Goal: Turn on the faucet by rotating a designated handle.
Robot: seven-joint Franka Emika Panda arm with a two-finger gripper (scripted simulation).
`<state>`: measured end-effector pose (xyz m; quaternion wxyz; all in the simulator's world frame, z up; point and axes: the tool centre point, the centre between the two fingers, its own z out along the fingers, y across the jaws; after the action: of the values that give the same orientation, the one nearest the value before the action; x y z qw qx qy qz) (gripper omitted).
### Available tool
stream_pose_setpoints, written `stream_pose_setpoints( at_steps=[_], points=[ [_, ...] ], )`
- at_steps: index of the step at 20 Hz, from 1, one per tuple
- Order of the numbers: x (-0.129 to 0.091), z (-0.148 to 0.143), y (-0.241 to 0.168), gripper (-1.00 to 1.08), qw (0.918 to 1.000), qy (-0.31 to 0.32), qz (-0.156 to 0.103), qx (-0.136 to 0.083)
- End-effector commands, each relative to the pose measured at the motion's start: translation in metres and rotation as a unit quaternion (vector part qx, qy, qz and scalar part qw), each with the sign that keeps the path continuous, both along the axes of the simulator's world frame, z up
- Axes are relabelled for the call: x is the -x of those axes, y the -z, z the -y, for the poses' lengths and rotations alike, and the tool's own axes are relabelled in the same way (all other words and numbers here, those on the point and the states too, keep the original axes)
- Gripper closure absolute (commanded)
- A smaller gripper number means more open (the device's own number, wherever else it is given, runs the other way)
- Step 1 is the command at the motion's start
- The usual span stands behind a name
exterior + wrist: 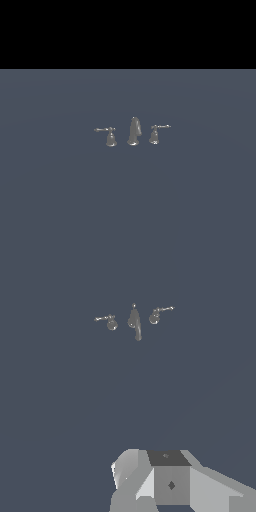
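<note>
the faucet (133,132) sits near the middle of a flat grey-blue floor (60,200), black band above. three grey metal pieces in a row, apart from each other. tall rounded spout (134,131) at centre. the handle (109,136) at its 9 o'clock, bell base, thin lever pointing to 9 o'clock. twin handle (155,134) at the spout's 3 o'clock, lever pointing to 3 o'clock, tilted slightly up. my arm and gripper are out of frame here.

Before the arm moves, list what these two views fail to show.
- Gripper: wrist view shows only grey housing, cut by the frame edge; fingers unseen. Absent from the exterior view.
- Spout: outlet too small to make out.
</note>
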<state>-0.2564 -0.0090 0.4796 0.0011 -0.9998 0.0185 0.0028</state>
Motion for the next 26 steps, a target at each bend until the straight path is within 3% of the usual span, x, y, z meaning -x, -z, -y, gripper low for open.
stream_pose_setpoints(
  at_steps=[1,16,26],
  points=[
    [0.000,0.000,0.000,1.08,1.0000,0.000,0.000,0.000],
    [-0.015,-0.025,0.033,1.08,0.9983,0.058,0.000,0.000],
    [-0.046,-0.065,0.088,1.08,0.9881,0.154,0.000,0.000]
  ],
)
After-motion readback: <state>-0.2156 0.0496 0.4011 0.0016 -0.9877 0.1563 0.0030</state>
